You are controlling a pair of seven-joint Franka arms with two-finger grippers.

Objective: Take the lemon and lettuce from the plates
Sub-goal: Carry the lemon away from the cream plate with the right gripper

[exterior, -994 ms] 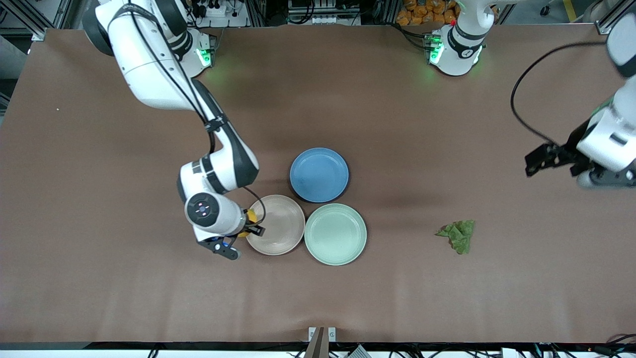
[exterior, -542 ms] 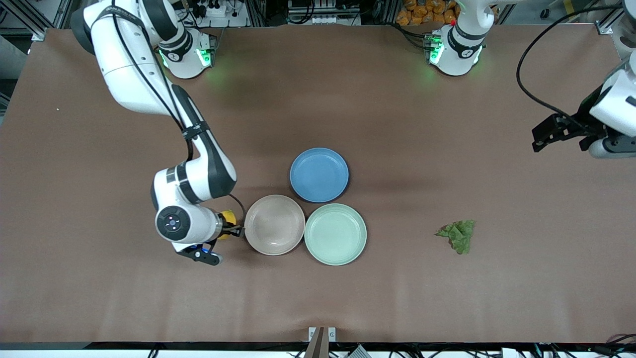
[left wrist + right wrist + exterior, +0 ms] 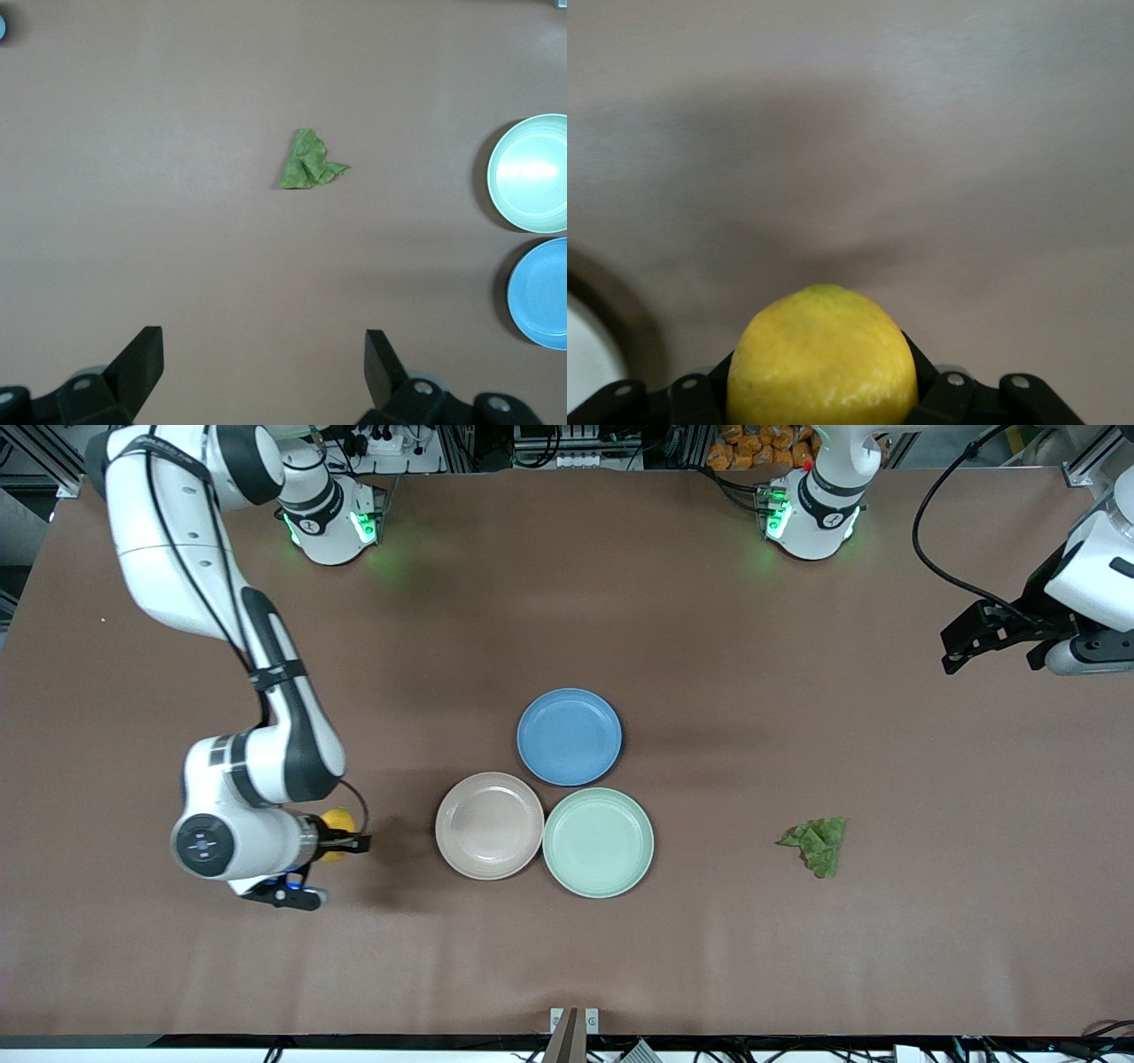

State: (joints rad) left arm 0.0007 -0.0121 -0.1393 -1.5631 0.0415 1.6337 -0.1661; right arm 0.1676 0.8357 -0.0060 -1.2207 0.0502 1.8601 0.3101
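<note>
My right gripper [image 3: 341,843] is shut on the yellow lemon [image 3: 335,824], held over bare table beside the beige-pink plate [image 3: 489,825], toward the right arm's end. The lemon fills the bottom of the right wrist view [image 3: 822,359] between the fingers. The beige-pink plate and the mint green plate [image 3: 598,841] both lie bare. The dark-green lettuce [image 3: 817,843] lies on the table, off the plates, toward the left arm's end; it also shows in the left wrist view [image 3: 310,161]. My left gripper [image 3: 961,646] is open and empty, high over the table's left-arm end.
A blue round plate [image 3: 569,736] lies bare, touching the two other plates, farther from the front camera. It shows with the mint plate [image 3: 532,173] in the left wrist view [image 3: 540,292]. The table's edge [image 3: 567,1036] runs along the front.
My right gripper has carried the lemon away from the beige-pink plate toward the right arm's end of the table. My left gripper has risen and drawn back from the lettuce.
</note>
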